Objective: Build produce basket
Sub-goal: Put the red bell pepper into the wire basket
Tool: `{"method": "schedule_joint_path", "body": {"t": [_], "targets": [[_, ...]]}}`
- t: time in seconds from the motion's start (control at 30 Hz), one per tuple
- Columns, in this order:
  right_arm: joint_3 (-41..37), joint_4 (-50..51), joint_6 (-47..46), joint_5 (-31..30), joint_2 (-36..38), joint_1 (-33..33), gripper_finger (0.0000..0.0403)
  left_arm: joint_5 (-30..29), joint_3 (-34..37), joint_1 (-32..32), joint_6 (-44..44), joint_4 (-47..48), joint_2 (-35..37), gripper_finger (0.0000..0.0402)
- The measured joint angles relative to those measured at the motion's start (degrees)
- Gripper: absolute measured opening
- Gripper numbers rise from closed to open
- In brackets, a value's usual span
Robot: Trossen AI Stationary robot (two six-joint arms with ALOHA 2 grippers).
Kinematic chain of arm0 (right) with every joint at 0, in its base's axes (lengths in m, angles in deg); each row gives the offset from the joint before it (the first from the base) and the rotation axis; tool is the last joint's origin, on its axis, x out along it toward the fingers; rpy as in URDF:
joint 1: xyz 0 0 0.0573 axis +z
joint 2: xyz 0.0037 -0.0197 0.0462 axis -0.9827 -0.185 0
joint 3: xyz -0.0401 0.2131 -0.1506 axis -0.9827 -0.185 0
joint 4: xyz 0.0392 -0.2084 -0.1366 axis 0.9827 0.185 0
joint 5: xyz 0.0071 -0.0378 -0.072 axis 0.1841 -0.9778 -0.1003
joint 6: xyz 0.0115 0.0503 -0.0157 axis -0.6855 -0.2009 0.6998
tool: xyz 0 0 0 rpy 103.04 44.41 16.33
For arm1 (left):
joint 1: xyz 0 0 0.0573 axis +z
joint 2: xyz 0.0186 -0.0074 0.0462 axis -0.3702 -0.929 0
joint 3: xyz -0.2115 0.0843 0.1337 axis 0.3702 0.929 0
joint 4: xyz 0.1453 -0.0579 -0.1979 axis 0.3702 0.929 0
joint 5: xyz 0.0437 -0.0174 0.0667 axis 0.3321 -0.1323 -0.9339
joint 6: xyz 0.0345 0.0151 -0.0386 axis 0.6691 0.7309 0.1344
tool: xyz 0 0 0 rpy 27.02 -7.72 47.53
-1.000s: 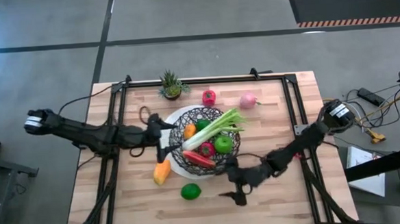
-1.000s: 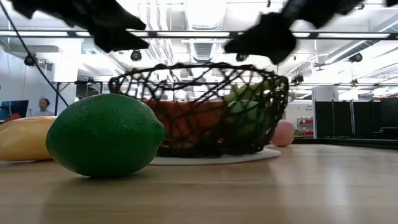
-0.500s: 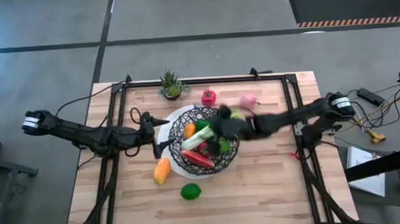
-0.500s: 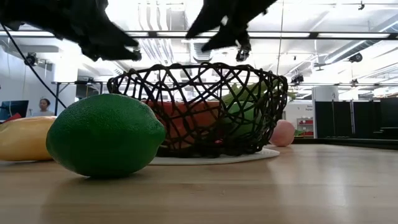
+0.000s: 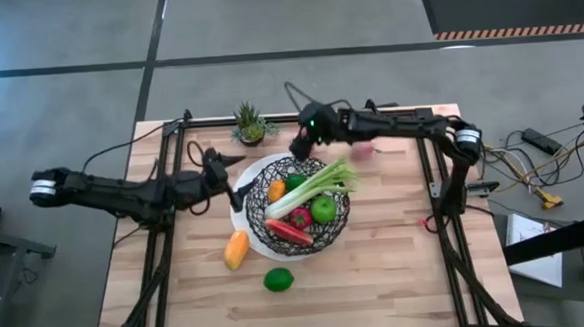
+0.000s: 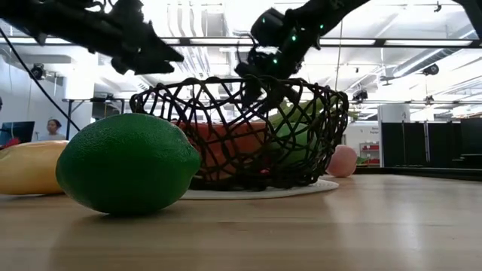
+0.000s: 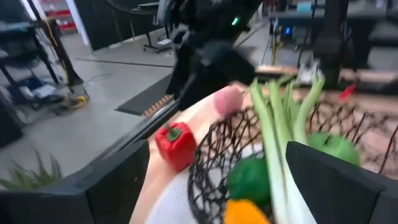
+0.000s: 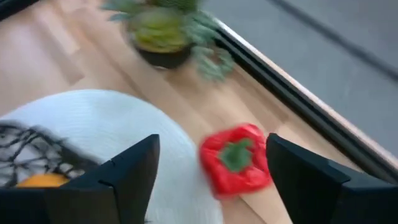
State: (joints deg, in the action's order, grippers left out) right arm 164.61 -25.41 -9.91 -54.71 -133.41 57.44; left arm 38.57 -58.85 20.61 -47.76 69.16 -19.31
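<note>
The black wire basket stands on its white plate mid-table. It holds the celery stalk, a green apple, and red, orange and green pieces. A yellow-orange piece and a green lime lie on the table nearer the front. My right gripper is open over the red pepper, which lies on the table by the far edge; the fingers stand to either side of it, apart from it. A pink piece lies beside the right arm. My left gripper is open and empty beside the basket's left rim.
A small spiky potted plant stands at the far edge, left of the red pepper. A black frame rail runs along the far edge. A person stands in the room far behind the table. Bare wood shows at the front right.
My right gripper has swung from the near side, beside the lime, up and across over the basket to the far edge, and now hangs over the red pepper. My left gripper has drifted a little toward the far edge beside the basket. The produce has not moved.
</note>
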Motion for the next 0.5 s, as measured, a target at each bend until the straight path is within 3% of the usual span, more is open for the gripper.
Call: {"method": "schedule_joint_path", "body": {"t": [0.17,0.4,0.5], "targets": [[3.6,5.6,-5.6,3.5,-0.8,-4.0,0.0259,2.0,-2.0,0.5,-6.7,0.2,0.0,0.0361],[6.6,8.3,-10.2,3.9,-3.1,-5.0,0.0255,6.4,-3.8,0.5,-28.5,0.2,0.1,0.0361],[8.4,12.9,-12.6,4.1,-5.4,-5.4,0.0255,7.6,-3.8,0.5,-33.4,0.4,0.0,0.0361]]}}
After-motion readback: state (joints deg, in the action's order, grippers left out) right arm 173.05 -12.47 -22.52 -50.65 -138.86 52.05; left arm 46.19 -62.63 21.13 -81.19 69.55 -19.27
